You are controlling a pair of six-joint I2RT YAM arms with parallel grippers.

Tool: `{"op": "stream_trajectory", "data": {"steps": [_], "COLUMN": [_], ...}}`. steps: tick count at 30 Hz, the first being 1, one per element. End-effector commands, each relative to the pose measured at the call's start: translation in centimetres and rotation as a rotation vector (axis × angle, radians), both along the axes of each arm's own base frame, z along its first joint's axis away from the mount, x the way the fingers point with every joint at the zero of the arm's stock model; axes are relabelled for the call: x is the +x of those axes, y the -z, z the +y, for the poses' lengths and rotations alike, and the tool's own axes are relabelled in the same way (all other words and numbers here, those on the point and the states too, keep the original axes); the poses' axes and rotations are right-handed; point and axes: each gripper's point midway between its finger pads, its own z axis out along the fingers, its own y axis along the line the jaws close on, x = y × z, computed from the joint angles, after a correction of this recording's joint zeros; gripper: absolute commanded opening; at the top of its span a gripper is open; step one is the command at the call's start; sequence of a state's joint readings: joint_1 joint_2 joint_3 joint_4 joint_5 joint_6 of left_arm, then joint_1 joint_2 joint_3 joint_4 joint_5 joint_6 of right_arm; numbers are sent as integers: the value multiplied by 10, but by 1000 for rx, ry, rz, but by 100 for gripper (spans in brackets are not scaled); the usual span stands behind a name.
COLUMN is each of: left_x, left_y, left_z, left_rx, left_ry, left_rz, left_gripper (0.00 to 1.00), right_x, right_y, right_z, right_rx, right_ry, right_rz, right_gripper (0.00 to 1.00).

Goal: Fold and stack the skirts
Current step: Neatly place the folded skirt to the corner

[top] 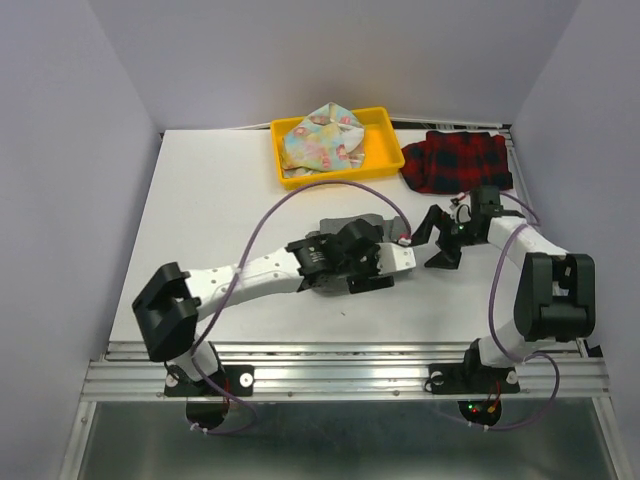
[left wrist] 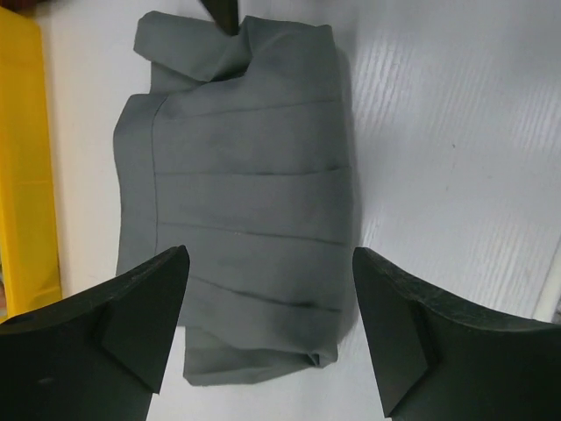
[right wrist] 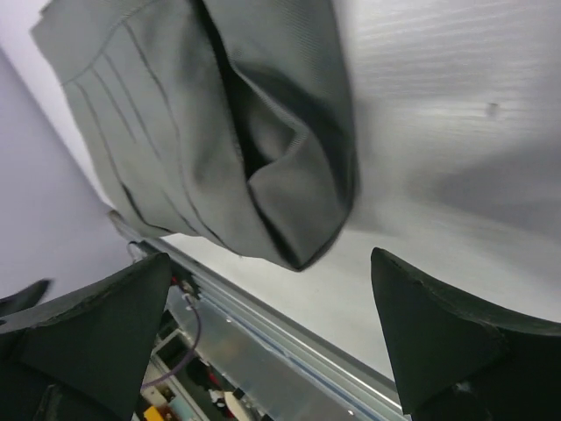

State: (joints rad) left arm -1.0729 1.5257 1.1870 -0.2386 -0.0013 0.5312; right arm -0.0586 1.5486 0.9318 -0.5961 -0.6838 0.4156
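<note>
Grey skirt (left wrist: 241, 202) seen roughly folded, flat on table, nearward of tray (top: 380, 168). Floral skirt (top: 322, 140) bunched inside tray; plaid skirt (top: 458, 162) heaped right of tray. Both judged unfolded, nothing stacked. Left gripper (left wrist: 270, 259) and right gripper (right wrist: 270, 259) spread, nothing held.

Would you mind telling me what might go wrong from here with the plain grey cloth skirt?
The open left gripper hangs above the plain grey cloth skirt with the open right gripper close beside its edge, so the two might collide. The skirt's bunched corner gapes loosely, so the fold could spring open if lifted.
</note>
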Motion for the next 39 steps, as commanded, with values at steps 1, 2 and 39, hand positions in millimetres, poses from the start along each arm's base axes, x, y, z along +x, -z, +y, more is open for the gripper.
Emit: {"op": "stream_trajectory", "data": {"steps": [1,2,39], "left_x": [19,19,16], "left_y": [-7,3,121], "left_z": [-26,-33,-50], "left_rx": [-4,11,165], "left_ry": [-5,4,37], "left_rz": [-100,-86,131], "left_gripper": [86,85,31], "right_x": [9,13,-24], "right_y": [-27,-29,39], "right_z": [21,24,20], "right_rx": [162,189,122], "right_ry": [29,43,-119], "right_rz": [-62,-83,-75], "right_gripper": [100,100,100]}}
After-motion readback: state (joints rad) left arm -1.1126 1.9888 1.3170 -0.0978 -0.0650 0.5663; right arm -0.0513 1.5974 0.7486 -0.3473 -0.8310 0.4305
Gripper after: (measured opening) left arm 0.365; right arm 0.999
